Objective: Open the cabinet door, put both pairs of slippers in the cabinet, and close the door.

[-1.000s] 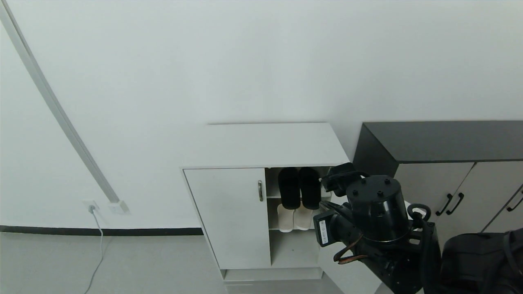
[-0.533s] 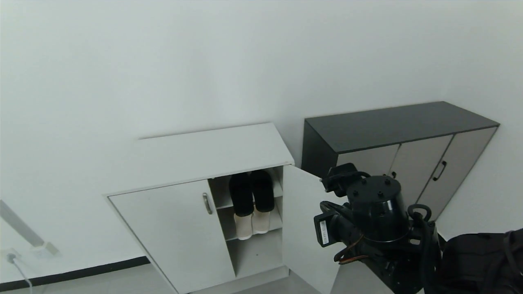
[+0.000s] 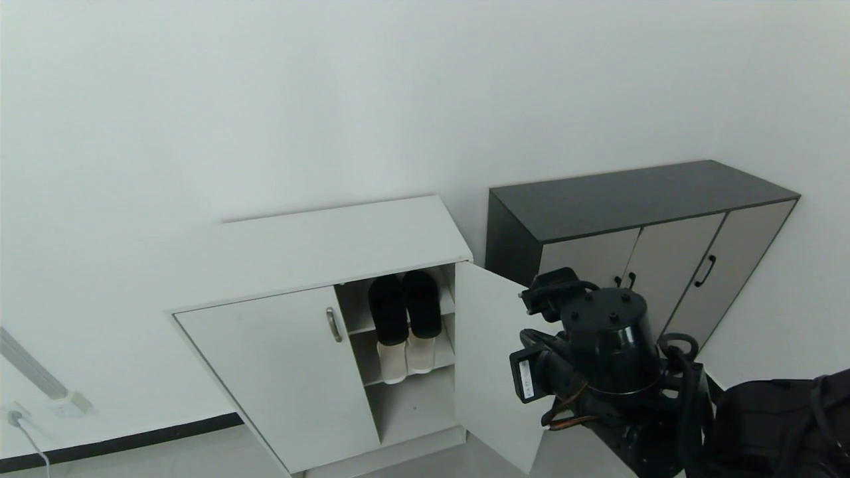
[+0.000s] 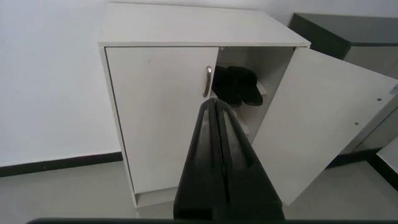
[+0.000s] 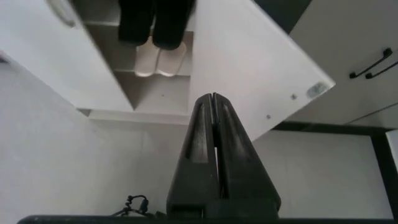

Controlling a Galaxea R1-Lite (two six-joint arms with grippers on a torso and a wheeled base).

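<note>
The white cabinet (image 3: 332, 245) stands against the wall with its right door (image 3: 491, 358) swung open and its left door (image 3: 279, 372) closed. Black slippers (image 3: 405, 305) lie on the upper shelf, with white slippers (image 3: 405, 355) on the shelf below. My right gripper (image 5: 213, 96) is shut and holds nothing. It hangs in front of the open door (image 5: 249, 68), to the right of the black slippers (image 5: 152, 22) and white slippers (image 5: 160, 62). My left gripper (image 4: 214, 102) is also shut and holds nothing. It points at the cabinet front near the handle (image 4: 208, 81) and the black slippers (image 4: 239, 87).
A dark-topped grey cabinet (image 3: 637, 192) stands right beside the white one, just behind the open door. My right arm is at the lower right. A wall socket with a cable (image 3: 13, 418) is at the far left. Bare floor lies before the cabinet.
The whole head picture has swung, so the camera has moved. The cabinet now shows further left, with the open door's face in sight. The slippers lie as before.
</note>
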